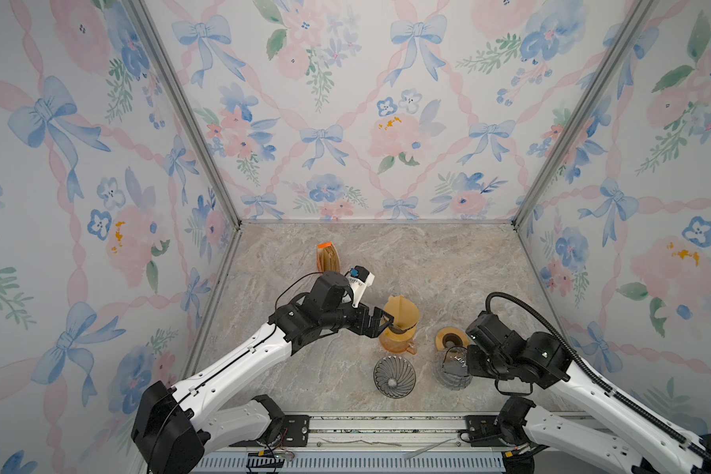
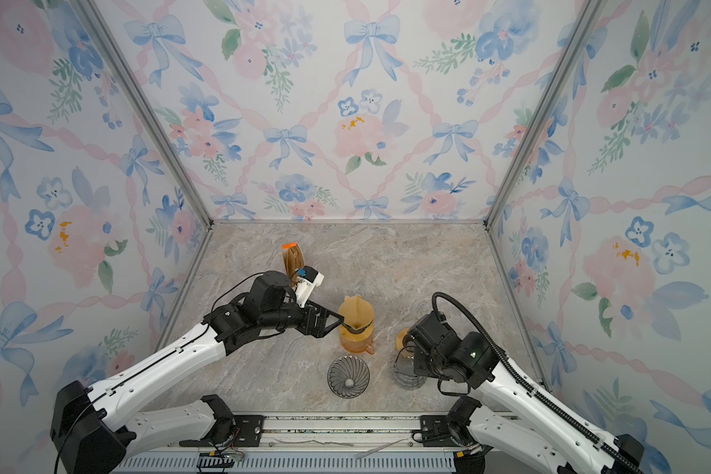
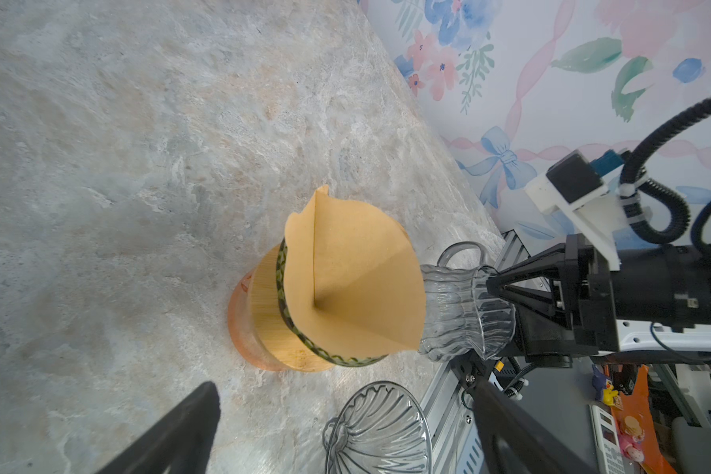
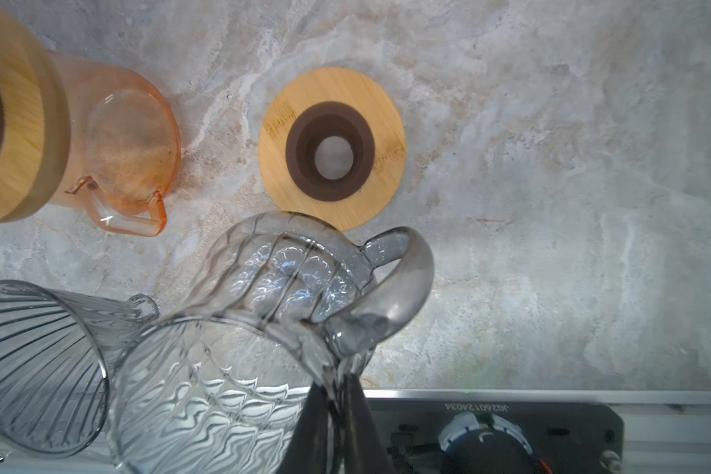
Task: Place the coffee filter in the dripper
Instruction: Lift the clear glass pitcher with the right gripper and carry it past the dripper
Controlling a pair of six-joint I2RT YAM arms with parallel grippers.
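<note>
A tan paper coffee filter (image 1: 401, 312) (image 3: 358, 279) stands opened as a cone in a dark-rimmed dripper (image 3: 300, 336) on the bamboo collar of an orange carafe (image 1: 395, 345). My left gripper (image 1: 388, 322) (image 3: 343, 385) is open, its fingertips at the dripper's left side, with nothing between them. In front stands a second dripper (image 1: 394, 376) (image 3: 378, 431) of ribbed grey glass with nothing in it. My right gripper (image 1: 468, 361) (image 4: 335, 394) is shut on the rim of a grey glass carafe (image 1: 452, 371) (image 4: 222, 369) beside the handle.
A round bamboo lid (image 1: 450, 338) (image 4: 333, 147) with a brown centre lies just behind the grey carafe. A holder of spare filters (image 1: 328, 258) with an orange top stands at the back left. The metal rail (image 1: 386, 427) runs along the front edge.
</note>
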